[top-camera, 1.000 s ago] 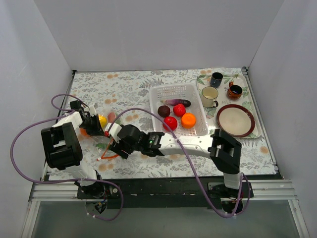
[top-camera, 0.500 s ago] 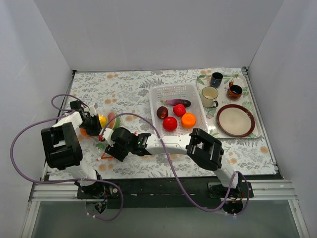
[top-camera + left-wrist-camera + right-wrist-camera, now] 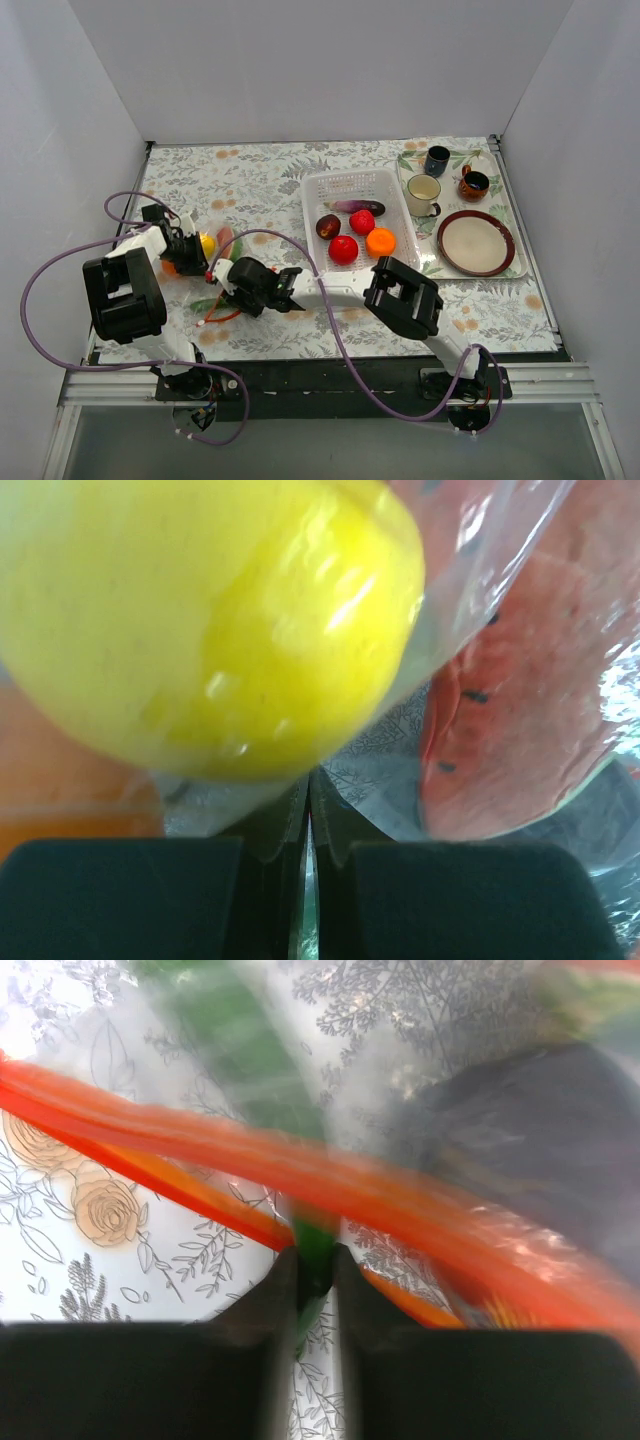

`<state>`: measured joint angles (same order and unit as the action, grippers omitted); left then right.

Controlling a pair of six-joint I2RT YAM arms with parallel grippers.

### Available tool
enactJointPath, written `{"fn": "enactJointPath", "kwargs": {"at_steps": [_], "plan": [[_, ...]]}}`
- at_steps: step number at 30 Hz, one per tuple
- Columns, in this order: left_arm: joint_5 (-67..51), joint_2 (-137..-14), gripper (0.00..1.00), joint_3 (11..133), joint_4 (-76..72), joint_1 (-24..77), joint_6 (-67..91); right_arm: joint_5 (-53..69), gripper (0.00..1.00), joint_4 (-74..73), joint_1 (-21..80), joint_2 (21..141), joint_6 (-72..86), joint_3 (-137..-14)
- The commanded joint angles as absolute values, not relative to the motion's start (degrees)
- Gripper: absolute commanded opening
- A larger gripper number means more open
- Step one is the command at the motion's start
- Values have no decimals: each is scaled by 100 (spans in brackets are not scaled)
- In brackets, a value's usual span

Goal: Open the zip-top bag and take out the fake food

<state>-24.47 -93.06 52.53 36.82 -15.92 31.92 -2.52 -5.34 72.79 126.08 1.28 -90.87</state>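
The clear zip-top bag lies at the table's left, its red-orange zip strip crossing the right wrist view. My left gripper is shut on a fold of the bag's plastic, just below a yellow ball and a red watermelon slice inside it. My right gripper is shut on a thin green piece of fake food at the bag's mouth. A dark purple piece lies blurred behind the strip. In the top view, the left gripper and right gripper sit close together.
A white perforated basket in the middle holds two red balls, an orange one and purple pieces. At the back right stand three mugs and a plate. Walls close three sides.
My right arm has come down to the bag's mouth, and its jaws have gone from wide open to shut on the green piece. The left gripper has kept its hold.
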Motion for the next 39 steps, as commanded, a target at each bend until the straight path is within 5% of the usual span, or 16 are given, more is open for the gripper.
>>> {"fn": "enactJointPath", "kwargs": {"at_steps": [1,12,28,39], "plan": [[-2505,-9070,0,5150,3639,-1626,3120,-176,2,-369,7277,12174,158,-8834],[-2329,-9281,0,5317,3542,-1644,3094,-983,1,-808,7277,10390,334,-7674],[-3023,-9114,0,6222,4420,-1644,3322,-5314,1,-4137,6277,9484,2326,-7813],[-3262,-8833,0,6838,5001,-1652,3287,-5290,1,-3278,5643,8982,2092,-7664]]}}
